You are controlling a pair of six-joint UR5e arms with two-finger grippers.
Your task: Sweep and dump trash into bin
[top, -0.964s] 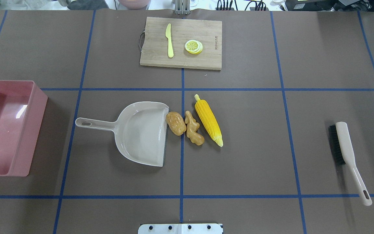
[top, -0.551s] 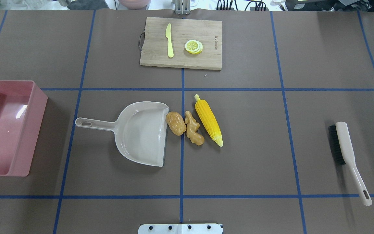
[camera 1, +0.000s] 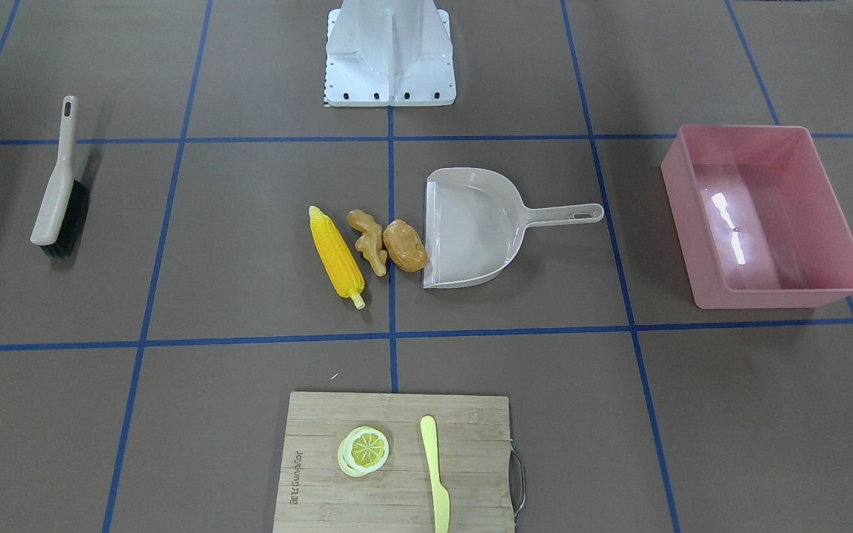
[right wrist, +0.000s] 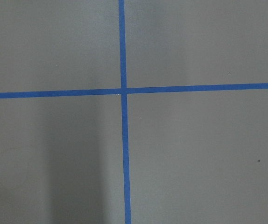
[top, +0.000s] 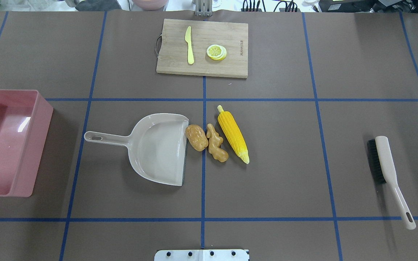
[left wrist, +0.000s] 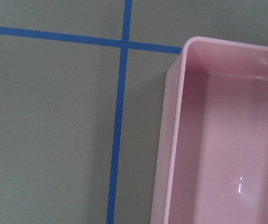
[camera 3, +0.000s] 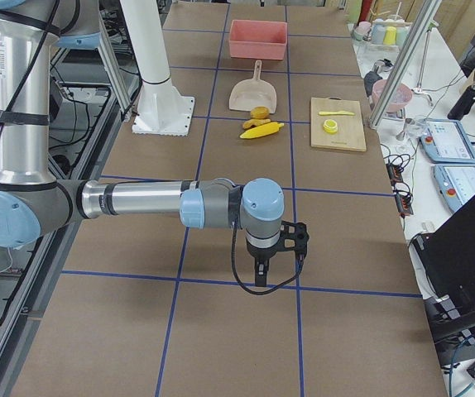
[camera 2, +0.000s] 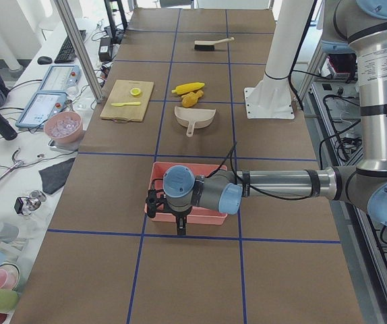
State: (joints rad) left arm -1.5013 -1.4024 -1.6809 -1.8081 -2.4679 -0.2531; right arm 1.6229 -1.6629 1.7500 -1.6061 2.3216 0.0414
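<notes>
The trash lies in a row at the table's middle: a brown potato (top: 196,137), a tan ginger root (top: 216,143) and a yellow corn cob (top: 233,133). The potato touches the open lip of a beige dustpan (top: 158,148). The pink bin (top: 40,145) stands at the far left, with nothing in it. My left gripper (camera 2: 179,226) hangs over the bin's outer end, and the left wrist view shows the bin's corner (left wrist: 171,140). Far from the trash, my right gripper (camera 3: 258,277) hangs over bare table. I cannot tell whether either gripper is open or shut.
A beige hand brush (top: 385,163) with black bristles lies at the right side. A wooden cutting board (top: 230,36) at the far edge carries a pale yellow knife (top: 189,45) and a lemon slice (top: 216,52). Blue tape lines cross the brown table.
</notes>
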